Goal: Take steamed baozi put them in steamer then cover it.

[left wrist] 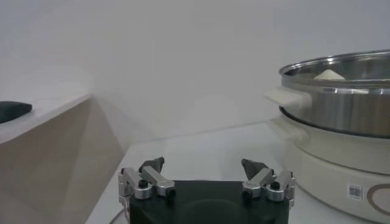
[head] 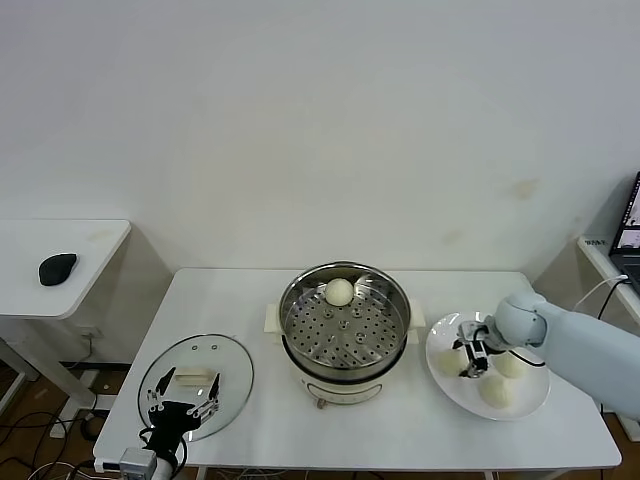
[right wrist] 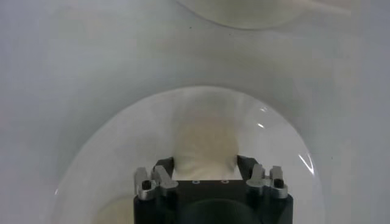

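The steamer (head: 344, 325) stood in the middle of the white surface (head: 250, 290), and all other places here are given from it. One steamed baozi (head: 339, 292) lay on the perforated tray inside the steamer, near its far rim. To the right of the steamer was a white plate (head: 520, 405) with three more buns on it. The right hand (head: 467, 357) was low over the plate, on the side closest to the steamer, and its fingers (right wrist: 163, 173) stood on both sides of one bun (right wrist: 205, 149); they seemed to press on it, but the wrist view was too hazy to be certain of a firm grasp. To the left of the steamer, nearer the front edge of the surface, the cover (head: 196, 383) lay flat with its cream handle upward. The left hand (head: 183, 412) hung just above the cover's front part, fingers spread wide and grasping nothing.
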Available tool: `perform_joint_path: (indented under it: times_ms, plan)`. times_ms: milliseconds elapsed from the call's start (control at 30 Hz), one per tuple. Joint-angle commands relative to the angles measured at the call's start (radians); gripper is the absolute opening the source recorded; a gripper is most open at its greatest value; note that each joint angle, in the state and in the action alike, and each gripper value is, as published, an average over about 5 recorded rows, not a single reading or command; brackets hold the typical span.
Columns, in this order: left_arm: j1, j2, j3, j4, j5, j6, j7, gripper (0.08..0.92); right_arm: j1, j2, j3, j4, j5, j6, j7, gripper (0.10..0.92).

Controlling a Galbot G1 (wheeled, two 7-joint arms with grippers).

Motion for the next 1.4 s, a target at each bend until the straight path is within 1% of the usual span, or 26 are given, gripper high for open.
perform_joint_path:
  times_ms: [33, 367, 567, 667, 767, 900, 1033, 1400]
  plan:
    - [-0.002, 0.003, 0.004, -0.007, 0.003, 0.003, 0.0, 0.823, 0.07, -0.042, -0.022, 0.039, 0.041, -0.008, -0.02, 0.594]
    - [-0.013, 0.016, 0.02, -0.01, 0.002, 0.004, -0.001, 0.823, 0.346, -0.172, -0.103, 0.188, 0.204, -0.054, -0.043, 0.594]
    - [-0.017, 0.026, 0.021, -0.014, -0.001, 0.006, -0.001, 0.823, 0.676, -0.165, -0.31, 0.274, 0.359, -0.103, -0.03, 0.596]
    - [-0.018, 0.029, 0.02, -0.019, -0.004, 0.006, -0.001, 0.823, 0.821, -0.116, -0.411, 0.311, 0.444, -0.134, -0.01, 0.6]
    - [-0.02, 0.031, 0.018, -0.019, -0.007, 0.005, -0.002, 0.823, 0.901, -0.037, -0.466, 0.335, 0.533, -0.176, 0.026, 0.602]
    - [-0.024, 0.027, 0.013, -0.016, -0.006, 0.002, -0.005, 0.823, 0.919, 0.118, -0.49, 0.343, 0.647, -0.268, 0.116, 0.608]
    - [-0.032, 0.025, 0.014, -0.012, -0.005, 0.002, -0.005, 0.823, 0.875, 0.246, -0.485, 0.328, 0.724, -0.319, 0.181, 0.61]
    - [-0.046, 0.014, 0.01, 0.002, -0.003, 0.0, -0.004, 0.823, 0.715, 0.469, -0.468, 0.227, 0.783, -0.387, 0.248, 0.611]
